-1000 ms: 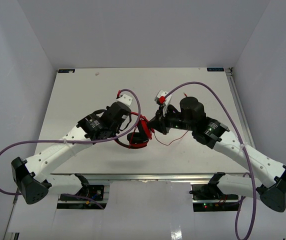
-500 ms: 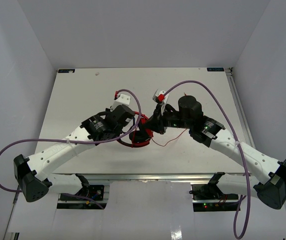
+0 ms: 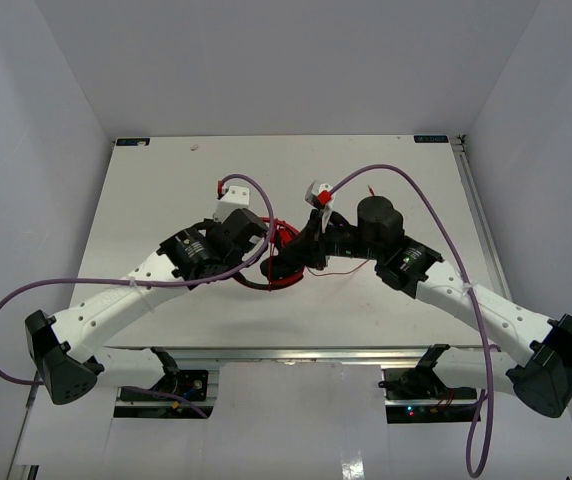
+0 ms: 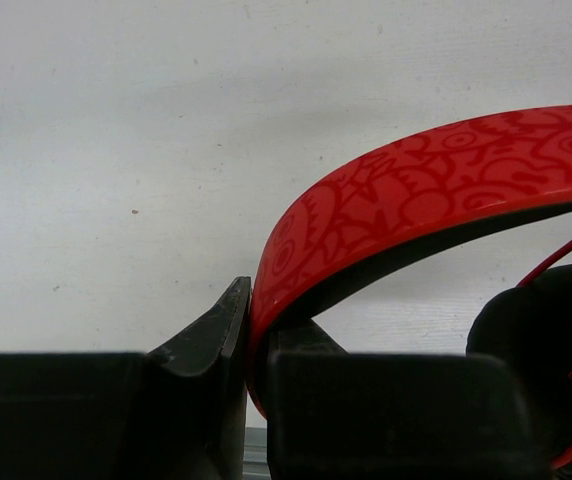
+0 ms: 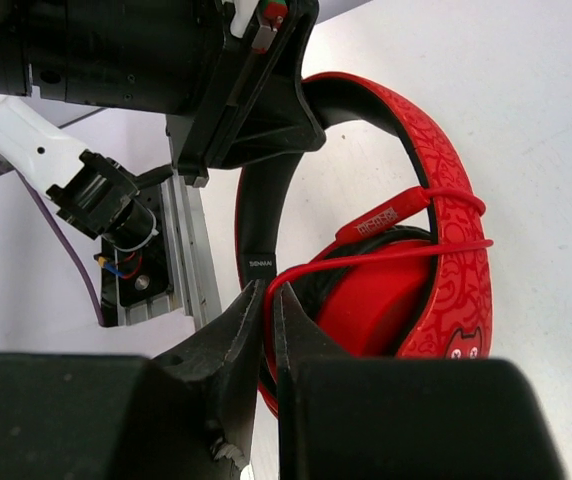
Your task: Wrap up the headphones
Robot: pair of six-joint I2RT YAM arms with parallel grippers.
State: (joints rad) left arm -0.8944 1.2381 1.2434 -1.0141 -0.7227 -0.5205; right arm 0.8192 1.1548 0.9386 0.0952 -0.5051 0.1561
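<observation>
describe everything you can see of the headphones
The headphones are over-ear, with a red headband printed with doodle patterns and lined in black. The glossy red earcup has a black pad. A thin red cable with a small inline tag loops across the band. They sit over the middle of the white table. The left hand clamps the headband, and the right hand pinches the cable beside the black lining.

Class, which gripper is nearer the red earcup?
Right. The right gripper pinches the cable just beside the earcup. The left gripper clamps the headband farther up its arc, away from the cup.
</observation>
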